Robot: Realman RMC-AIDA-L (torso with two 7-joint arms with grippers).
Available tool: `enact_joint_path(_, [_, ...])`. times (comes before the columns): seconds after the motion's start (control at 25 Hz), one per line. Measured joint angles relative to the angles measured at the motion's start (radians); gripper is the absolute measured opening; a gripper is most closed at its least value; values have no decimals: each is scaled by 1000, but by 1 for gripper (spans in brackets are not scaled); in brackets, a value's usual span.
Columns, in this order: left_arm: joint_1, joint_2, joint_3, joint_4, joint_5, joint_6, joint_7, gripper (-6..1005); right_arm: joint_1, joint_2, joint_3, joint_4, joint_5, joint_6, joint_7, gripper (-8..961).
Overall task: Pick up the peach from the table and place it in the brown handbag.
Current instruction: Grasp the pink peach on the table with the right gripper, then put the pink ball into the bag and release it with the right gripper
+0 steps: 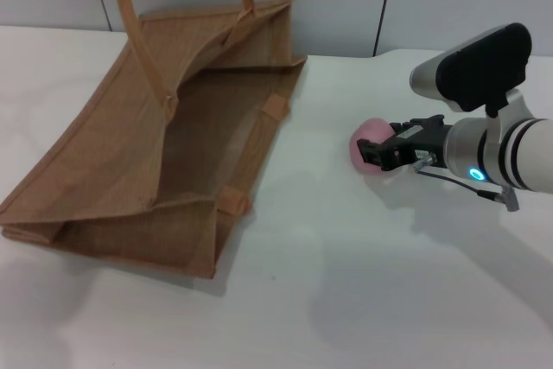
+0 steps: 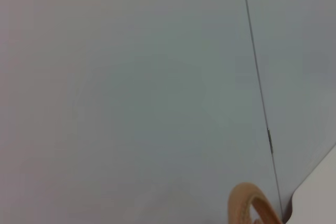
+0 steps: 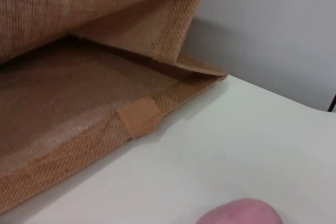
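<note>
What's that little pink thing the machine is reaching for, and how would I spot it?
Start at the big brown handbag lying open on the white table. Look to the bare tabletop on its right, where the right end effector reaches in from the side. The peach sits at its tip: a small rounded pink ball, the only pink thing there, far smaller than the bag.

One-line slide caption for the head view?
Right claw at the small pink peach on the white table, beside the open tan woven handbag.

From my station, the small rounded pink peach [image 1: 366, 139] sat half hidden behind the right arm's black gripper [image 1: 373, 153]; the woven tan-brown jute handbag's [image 1: 147, 162] arched handles ran off-frame.
</note>
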Motion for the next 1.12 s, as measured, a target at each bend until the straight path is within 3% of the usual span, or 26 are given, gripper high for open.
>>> enact_joint_path(0.76, [2, -2, 0, 8, 0, 7, 0, 124, 14, -8, 29, -76, -1, 22, -29, 446])
enact_joint_path(0.88, [-5, -3, 0, 11, -2, 7, 2, 124, 18, 2, 49, -111, -1, 46, -69, 426])
enact_joint_path(1.12, [-40, -5, 12, 11, -11, 7, 1, 124, 48, 41, 76, -127, 10, 83, -161, 389])
